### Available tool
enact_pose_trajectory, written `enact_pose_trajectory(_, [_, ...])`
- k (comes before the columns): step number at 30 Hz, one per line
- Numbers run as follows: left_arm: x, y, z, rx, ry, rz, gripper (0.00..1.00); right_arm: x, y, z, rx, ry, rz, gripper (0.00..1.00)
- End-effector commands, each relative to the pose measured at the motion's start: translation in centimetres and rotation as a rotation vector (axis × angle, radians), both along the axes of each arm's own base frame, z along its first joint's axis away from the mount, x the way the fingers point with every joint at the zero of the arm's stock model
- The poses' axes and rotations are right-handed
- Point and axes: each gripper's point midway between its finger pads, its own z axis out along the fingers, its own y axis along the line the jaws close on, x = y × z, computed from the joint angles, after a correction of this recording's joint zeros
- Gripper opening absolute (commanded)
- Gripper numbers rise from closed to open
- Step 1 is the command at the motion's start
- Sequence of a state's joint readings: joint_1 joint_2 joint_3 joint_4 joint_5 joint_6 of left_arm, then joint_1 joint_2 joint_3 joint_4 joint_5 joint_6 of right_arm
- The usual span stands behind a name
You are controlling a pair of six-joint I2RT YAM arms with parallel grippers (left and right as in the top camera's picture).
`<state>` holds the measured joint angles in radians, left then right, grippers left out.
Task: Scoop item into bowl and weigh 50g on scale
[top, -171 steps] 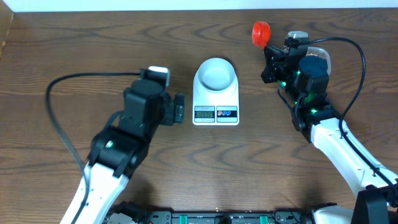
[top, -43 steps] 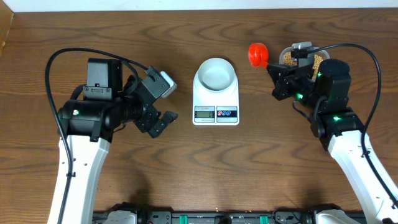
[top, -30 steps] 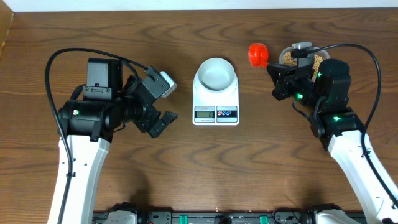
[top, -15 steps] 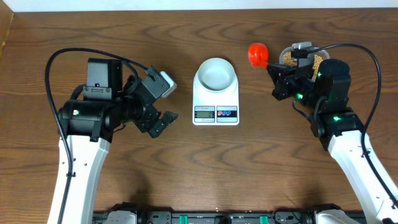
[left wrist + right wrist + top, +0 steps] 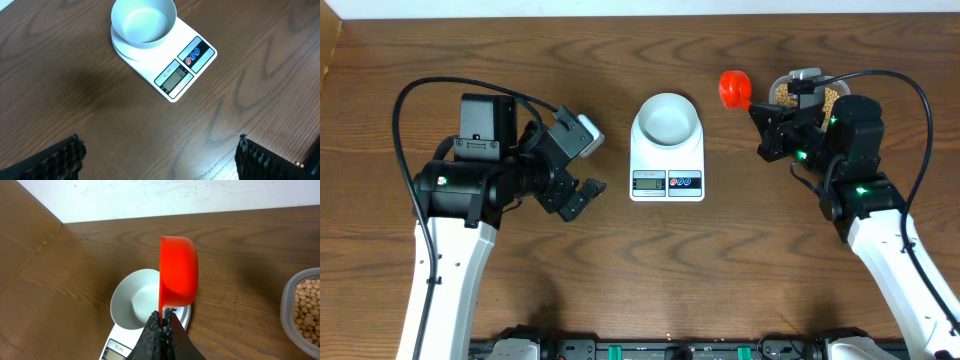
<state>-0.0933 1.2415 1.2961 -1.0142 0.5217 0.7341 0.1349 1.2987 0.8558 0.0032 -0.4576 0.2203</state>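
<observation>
My right pincer (image 5: 162,324) is clamped on the handle of a red plastic scoop (image 5: 178,272), which is tipped on edge over the dark wood-grain surface (image 5: 720,260). The left pincer (image 5: 160,155) is spread wide. The small round white bowl (image 5: 144,22) sits on the white rectangular digital scale (image 5: 192,67); its display reads 0. Small tan-yellow beans (image 5: 306,305) lie in a clear plastic tub (image 5: 286,311) to the right. A white wall (image 5: 200,195) backs the surface.

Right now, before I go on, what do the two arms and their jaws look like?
Both match: white lower links, black boxy joints and wrist housings. The left arm and right arm each trail a looping black cable and show small green lights. The jaws are black, with ribbed pads.
</observation>
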Motion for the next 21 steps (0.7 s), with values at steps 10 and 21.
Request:
enact_pose_trajectory(10, [0.0,-0.1,1.0,-0.013,-0.029,-0.012,0.98,-0.1,0.0,0.7,-0.074,-0.063,0.047,0.01])
enact_pose_trajectory(21, [0.0,-0.1,1.0,-0.013,-0.028,-0.012,0.98,-1.6,-2.2,0.8,-0.114,-0.012,-0.039,0.01])
